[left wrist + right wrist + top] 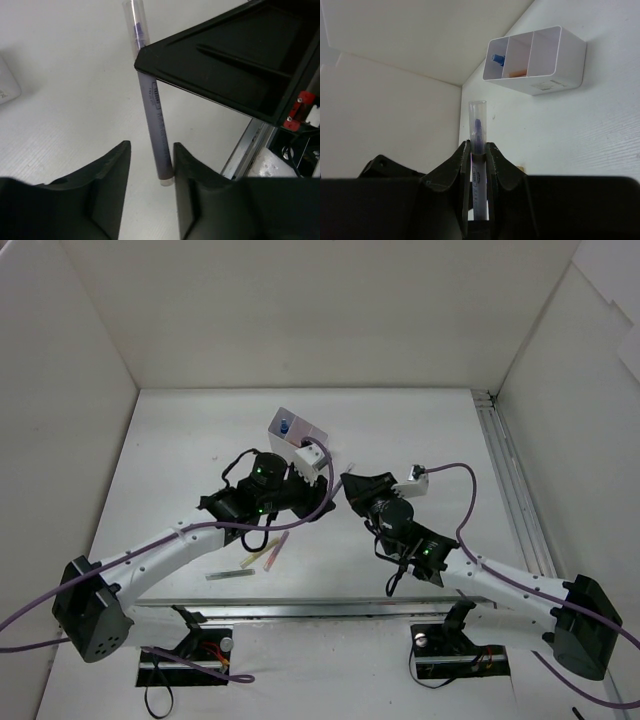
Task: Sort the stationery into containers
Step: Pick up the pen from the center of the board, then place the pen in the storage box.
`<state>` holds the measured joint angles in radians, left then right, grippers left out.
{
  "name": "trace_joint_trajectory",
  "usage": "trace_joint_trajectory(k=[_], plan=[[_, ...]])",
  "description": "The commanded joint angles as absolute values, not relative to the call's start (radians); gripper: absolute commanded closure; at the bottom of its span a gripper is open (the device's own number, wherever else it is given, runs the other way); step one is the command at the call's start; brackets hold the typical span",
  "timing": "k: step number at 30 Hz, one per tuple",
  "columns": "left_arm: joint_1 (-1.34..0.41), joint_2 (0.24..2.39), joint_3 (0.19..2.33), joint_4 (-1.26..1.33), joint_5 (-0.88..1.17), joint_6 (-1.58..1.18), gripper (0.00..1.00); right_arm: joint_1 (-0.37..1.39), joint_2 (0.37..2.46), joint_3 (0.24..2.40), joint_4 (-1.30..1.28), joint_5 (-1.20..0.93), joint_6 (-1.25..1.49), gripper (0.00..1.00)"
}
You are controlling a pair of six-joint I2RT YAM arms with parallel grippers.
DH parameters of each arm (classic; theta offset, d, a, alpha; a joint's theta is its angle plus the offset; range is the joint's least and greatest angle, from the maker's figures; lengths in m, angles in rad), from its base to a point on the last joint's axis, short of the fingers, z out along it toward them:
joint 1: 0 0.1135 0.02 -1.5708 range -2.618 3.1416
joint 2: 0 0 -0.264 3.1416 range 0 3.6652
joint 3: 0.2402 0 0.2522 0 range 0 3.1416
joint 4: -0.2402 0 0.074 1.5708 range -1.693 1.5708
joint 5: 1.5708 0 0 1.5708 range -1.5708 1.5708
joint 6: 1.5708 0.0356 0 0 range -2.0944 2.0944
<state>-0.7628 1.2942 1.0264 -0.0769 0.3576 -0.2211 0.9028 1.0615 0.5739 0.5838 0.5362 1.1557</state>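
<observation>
1. From the top camera, your box (298,432) sits on the table (410,430) on the far side of the spot where the left arm (180,540) and right arm (500,575) meet. Something blue (285,425) already shows inside it. On the near side of the box, well apart from it, a few loose sticks (262,555) lie on the table; one looks greenish and one pinkish, though they are small here.

2. In the left wrist camera, your left gripper (150,146) stands spread, grasping nothing. The tail of the grey pen (156,112) hangs between its fingers. It runs close along one finger (182,160), and you cannot tell from here whether it touches. The pen's clear-capped end points away, passing under the black body of the other arm's hand.

3. In the right wrist camera, your right gripper (478,145) is clenched on the grey pen (478,127), and the clear cap sticks out past the fingertips toward the box (555,55). The pen is off the table, near the box but not over it. Of the three compartments, one end holds the blue item (496,59), the middle one holds something orange (517,74), and the other end looks bare.

4. By my reading you are partway through. Two items are in the box and the grey pen is in hand, possibly about to be passed between the arms. The pen has yet to go into a compartment, and the loose sticks near the arm bases remain to be sorted.
</observation>
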Motion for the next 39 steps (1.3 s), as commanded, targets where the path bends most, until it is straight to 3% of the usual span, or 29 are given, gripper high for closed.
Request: trace_joint_trajectory(k=[1, 3, 5, 11, 13, 14, 16, 17, 19, 20, 26, 35, 39], plan=[[-0.765, 1.281, 1.091, -0.038, 0.353, -0.199, 0.69, 0.899, 1.065, 0.603, 0.666, 0.583, 1.187, 1.00], [-0.765, 1.282, 1.091, -0.038, 0.350, -0.199, 0.79, 0.897, 1.066, 0.603, 0.666, 0.584, 1.186, 1.00], [-0.765, 1.281, 1.092, -0.041, 0.344, -0.198, 0.99, 0.897, 1.066, 0.603, 0.666, 0.583, 1.186, 1.00], [-0.765, 1.255, 1.114, -0.096, 0.266, -0.230, 1.00, 0.897, 1.059, 0.583, 0.664, 0.594, 1.164, 0.98], [-0.753, 1.237, 1.149, -0.162, 0.247, -0.247, 1.00, 0.891, 1.048, 0.574, 0.660, 0.612, 1.132, 0.88], [-0.736, 1.235, 1.163, -0.190, 0.244, -0.261, 1.00, 0.893, 1.033, 0.574, 0.643, 0.621, 1.112, 0.74], [-0.713, 1.242, 1.230, -0.262, 0.212, -0.307, 1.00, 0.893, 1.014, 0.586, 0.560, 0.649, 1.095, 0.58], [-0.691, 1.250, 1.253, -0.343, 0.200, -0.317, 1.00, 0.891, 0.994, 0.591, 0.522, 0.660, 1.083, 0.44], [-0.664, 1.278, 1.331, -0.458, 0.157, -0.348, 1.00, 0.893, 0.968, 0.612, 0.398, 0.707, 1.071, 0.27], [-0.635, 1.287, 1.351, -0.495, 0.149, -0.359, 1.00, 0.893, 0.944, 0.618, 0.349, 0.727, 1.068, 0.25], [-0.525, 1.410, 1.520, -0.697, 0.205, -0.394, 1.00, 0.888, 0.832, 0.589, 0.172, 0.870, 1.069, 0.18], [-0.339, 1.595, 1.637, -0.660, 0.681, -0.520, 1.00, 0.884, 0.724, 0.526, 0.149, 0.952, 1.088, 0.17], [-0.304, 1.678, 1.690, -0.633, 0.759, -0.671, 1.00, 0.882, 0.707, 0.514, 0.141, 0.968, 1.089, 0.16]])
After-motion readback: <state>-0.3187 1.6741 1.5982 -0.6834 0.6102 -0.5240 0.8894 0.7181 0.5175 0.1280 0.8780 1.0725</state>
